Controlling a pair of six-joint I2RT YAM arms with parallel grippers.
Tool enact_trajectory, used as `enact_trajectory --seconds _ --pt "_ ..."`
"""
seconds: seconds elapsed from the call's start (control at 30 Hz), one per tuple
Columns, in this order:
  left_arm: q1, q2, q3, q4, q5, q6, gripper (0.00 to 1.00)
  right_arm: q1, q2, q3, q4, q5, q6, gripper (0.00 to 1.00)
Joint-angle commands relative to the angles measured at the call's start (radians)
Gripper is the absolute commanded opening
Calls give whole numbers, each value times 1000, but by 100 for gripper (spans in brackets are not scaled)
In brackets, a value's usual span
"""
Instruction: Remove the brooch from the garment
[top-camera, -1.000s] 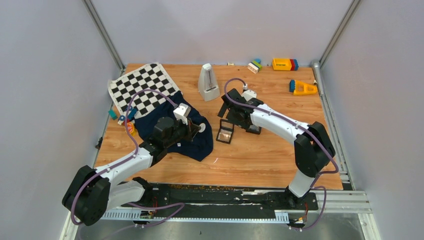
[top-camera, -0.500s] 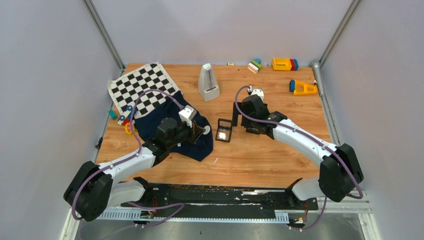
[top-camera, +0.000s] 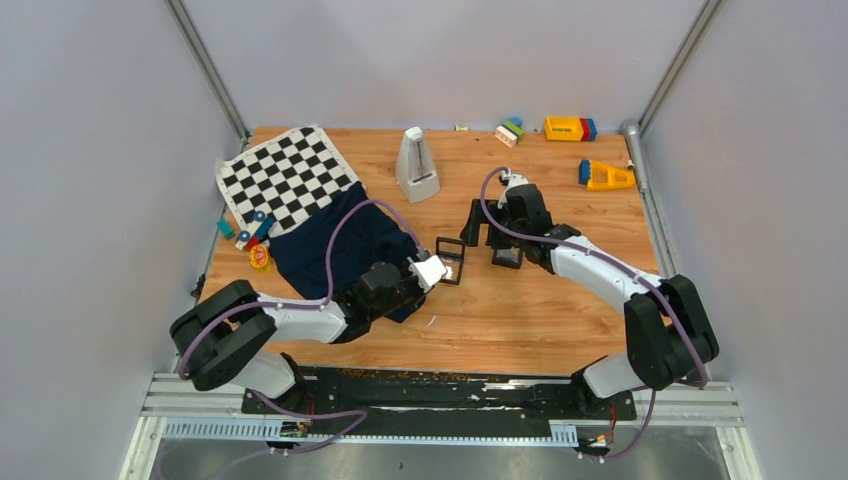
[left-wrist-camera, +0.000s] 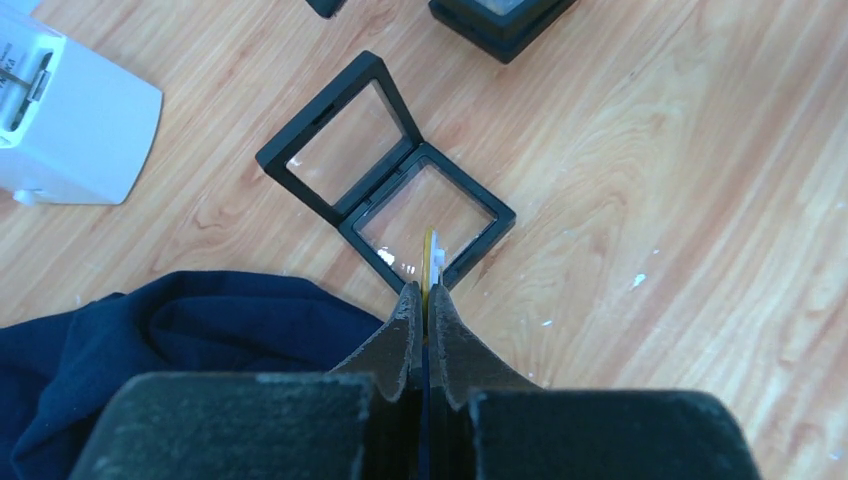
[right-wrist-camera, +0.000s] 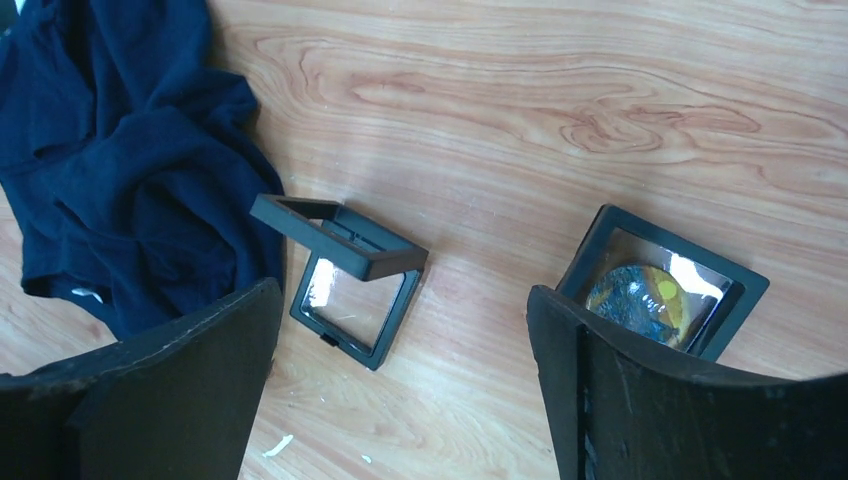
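Navy garment lies free of the left gripper, which was over the cloth a second ago. It has swung right and now pinches the brooch edge-on, a thin pale-and-yellow sliver, over the open black box. Beyond, the right gripper hangs spread wide above the tabletop.

Navy garment, black-and-white checkered mat, black-framed box, orange-brown wood-grain table.
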Motion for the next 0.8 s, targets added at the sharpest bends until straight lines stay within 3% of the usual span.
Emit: enact_trajectory --seconds 0.0,0.2,0.33,0.77 --pt "-30 70 63 122 -166 135 0 -31 -20 -67 211 -44 79 93" --pt "-55 197 137 135 -257 195 0 -43 -112 -192 337 -23 111 92" --pt "-55 259 144 233 -317 223 0 -47 -143 -219 356 -29 124 93" --pt "-56 316 150 282 -262 195 0 -49 -163 -236 363 -30 125 92"
